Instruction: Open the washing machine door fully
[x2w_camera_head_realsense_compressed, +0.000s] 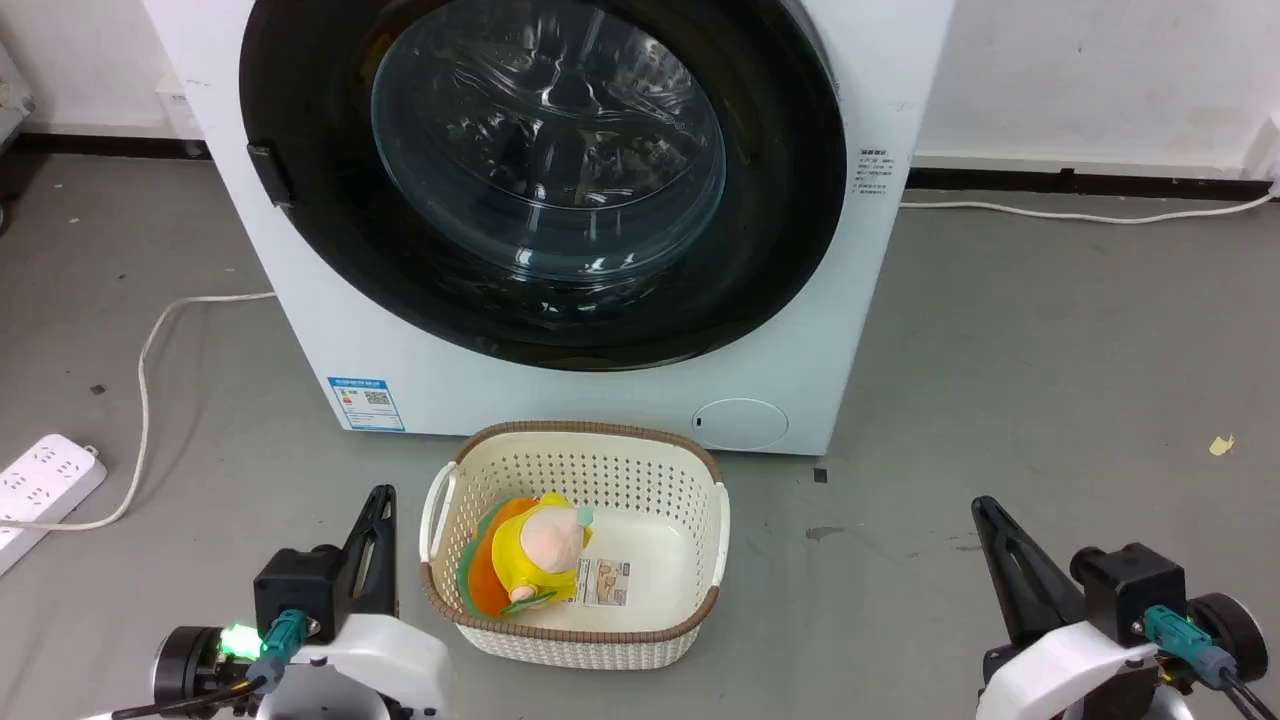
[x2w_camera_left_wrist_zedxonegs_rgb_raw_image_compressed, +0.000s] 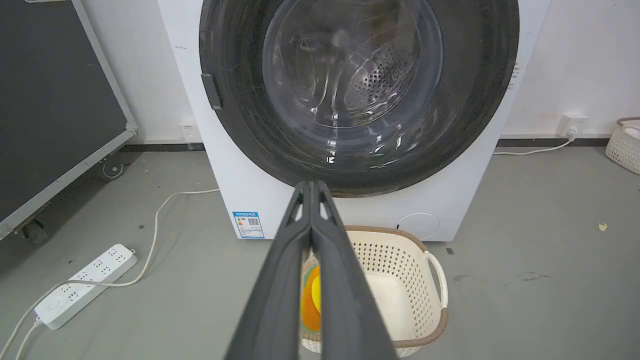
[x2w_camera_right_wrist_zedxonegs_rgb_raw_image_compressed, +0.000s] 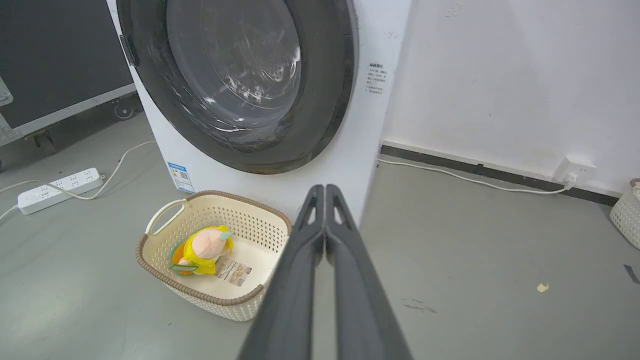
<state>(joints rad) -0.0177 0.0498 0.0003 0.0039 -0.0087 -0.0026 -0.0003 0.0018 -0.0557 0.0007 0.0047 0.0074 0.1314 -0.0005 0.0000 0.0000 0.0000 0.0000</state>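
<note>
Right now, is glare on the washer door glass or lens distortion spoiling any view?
Head view: bright streaks glare across the washing machine door glass, lighting otherwise even. Left wrist view: fainter reflections, drum holes readable; left gripper, jaws shut, looms soft-edged. Right wrist view: wide-angle lens tilts the machine's edges.

Can't really read anything: blue QR sticker (x2w_camera_head_realsense_compressed: 366, 403) down-left of the door (x2w_camera_head_realsense_compressed: 548, 150), small-print sticker (x2w_camera_head_realsense_compressed: 873, 172) right of it, both too tiny.

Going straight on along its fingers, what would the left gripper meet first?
The left gripper, shut, would probably meet the lower black rim of the washing machine door first; depth is unclear.
</note>
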